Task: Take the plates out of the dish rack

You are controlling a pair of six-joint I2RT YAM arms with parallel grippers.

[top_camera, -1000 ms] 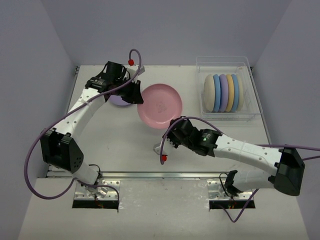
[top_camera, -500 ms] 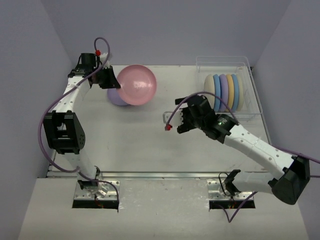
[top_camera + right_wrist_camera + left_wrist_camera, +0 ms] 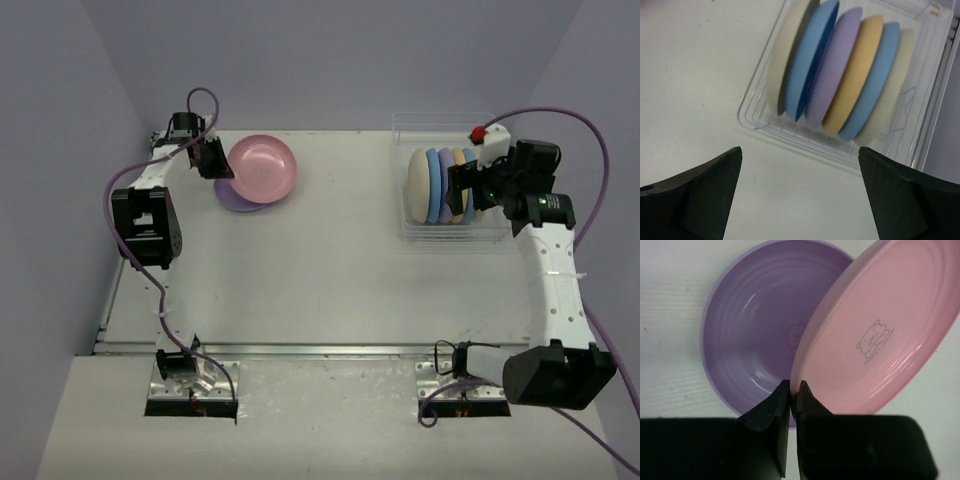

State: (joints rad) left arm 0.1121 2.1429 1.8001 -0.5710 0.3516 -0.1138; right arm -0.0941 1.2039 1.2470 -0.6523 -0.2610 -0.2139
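Left gripper (image 3: 794, 390): extended far-left, pinching the rim of tilted pink plate (image 3: 880, 335) over lavender plate (image 3: 755, 325). Right gripper (image 3: 800, 156): jaws wide, above dish rack (image 3: 922, 105); contents 6 plates (image 3: 840, 75) on edge.

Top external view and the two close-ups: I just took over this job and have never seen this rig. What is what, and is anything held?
These are two robot arms bolted at the near edge of a white table. The wide picture looks down from above and behind them. Each close-up comes from a camera on one wrist. The left pincer is shut on the rim of a pink plate, which is tilted over a lavender plate lying flat on the table. The right pincer is open and holds nothing. It hovers by the clear dish rack, where six plates stand on edge.
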